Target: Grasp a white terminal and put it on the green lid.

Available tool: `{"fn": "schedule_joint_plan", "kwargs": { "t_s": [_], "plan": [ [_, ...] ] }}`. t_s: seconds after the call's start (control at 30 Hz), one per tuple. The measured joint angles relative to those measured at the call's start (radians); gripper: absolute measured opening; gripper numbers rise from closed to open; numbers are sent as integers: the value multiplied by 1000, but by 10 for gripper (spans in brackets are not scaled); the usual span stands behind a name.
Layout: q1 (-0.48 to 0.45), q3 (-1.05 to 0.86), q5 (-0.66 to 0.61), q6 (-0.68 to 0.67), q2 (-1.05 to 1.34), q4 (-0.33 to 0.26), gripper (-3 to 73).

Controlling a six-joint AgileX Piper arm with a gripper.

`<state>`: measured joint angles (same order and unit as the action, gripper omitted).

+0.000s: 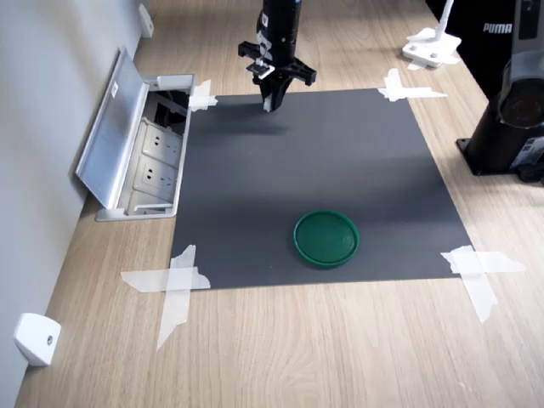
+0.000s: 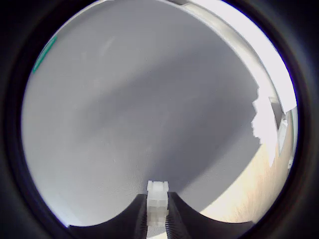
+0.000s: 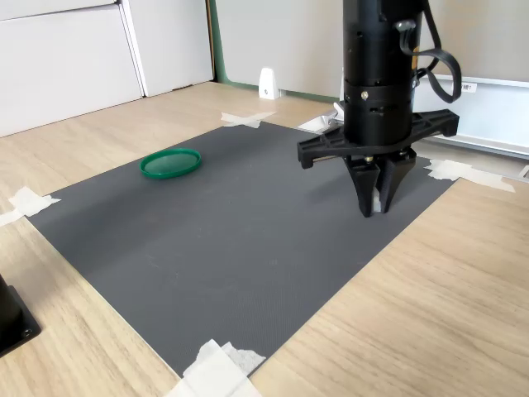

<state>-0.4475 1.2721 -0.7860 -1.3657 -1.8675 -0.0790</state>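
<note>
The green lid is almost entirely cut off in the wrist view, where only a thin green sliver shows at the edge of the round picture. The arm's upper part runs out of the frame in both exterior views, and a black stand at the first exterior view's right is cropped by the border. The white terminal is hard to make out in the first exterior view, a pale speck between the dark tips; in the second exterior view it shows only as a small white patch beside the fingers.

The gripper has its fingers drawn in narrowly and clamped on the white terminal, which stands upright between them with its lower end poking clear of the tips. The gripper hangs above the dark grey mat near the mat's far edge in the first exterior view, and whether the terminal touches the mat cannot be told.

The green lid lies flat on the mat, well apart from the gripper, near the mat's front edge in the first exterior view. The mat is taped at its corners with white tape to the wooden counter.
</note>
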Motion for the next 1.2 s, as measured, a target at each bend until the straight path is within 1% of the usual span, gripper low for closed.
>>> {"fn": "schedule_joint_plan", "kwargs": {
  "t_s": [0.1,0.2,0.33,0.4,0.57,0.73,0.93,1.07,1.2],
  "plan": [
    [23,38,-53,34,71,-29,90],
    [84,76,-118,78,168,-35,90],
    [203,85,-223,159,288,-43,90],
    [271,82,-271,204,337,-59,90],
    [425,9,-302,305,417,-94,90],
    [580,-115,-279,393,438,-93,90],
    [755,-241,-164,509,438,-24,90],
    [829,-307,-73,544,427,10,90],
    [868,-346,-15,558,383,29,90]
  ]
}}
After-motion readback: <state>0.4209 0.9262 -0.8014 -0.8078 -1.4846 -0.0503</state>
